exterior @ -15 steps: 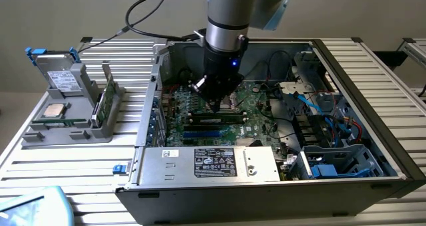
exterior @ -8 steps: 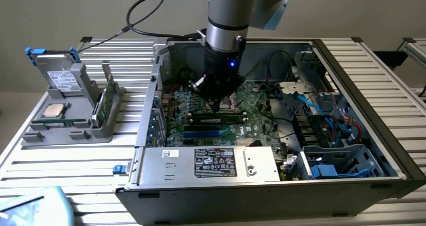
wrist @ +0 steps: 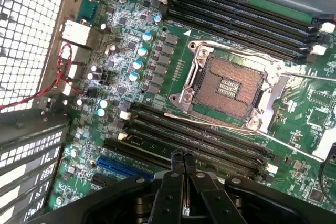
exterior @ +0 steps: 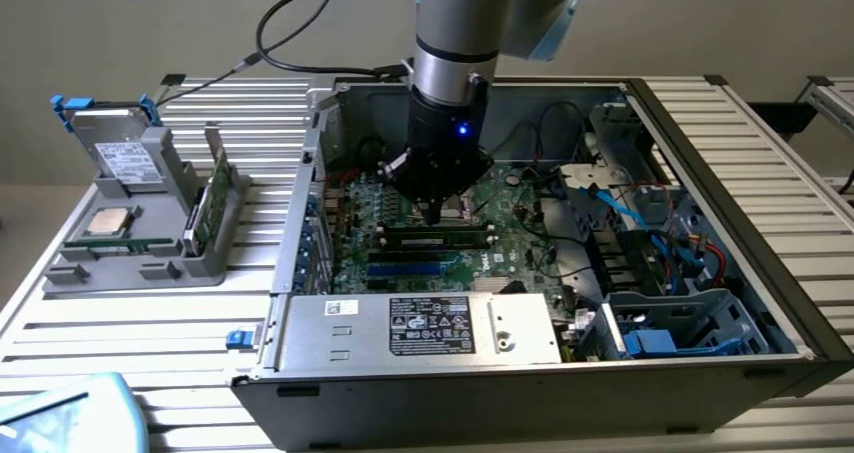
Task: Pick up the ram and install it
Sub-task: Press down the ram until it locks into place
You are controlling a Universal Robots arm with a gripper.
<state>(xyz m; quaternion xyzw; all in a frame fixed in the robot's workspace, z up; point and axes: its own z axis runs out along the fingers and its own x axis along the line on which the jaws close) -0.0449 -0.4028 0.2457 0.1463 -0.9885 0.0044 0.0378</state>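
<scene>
So the whole setup sits on a table [exterior: 160, 318] made of ribbed aluminium slats. Directly on it: an open black PC case [exterior: 747, 273] lying on its side, taking up most of the exterior view's right, and a grey parts holder [exterior: 127, 263] just beside it on the exterior view's left. A pale blue object [exterior: 67, 413] pokes in at the near corner, can't tell what.
</scene>
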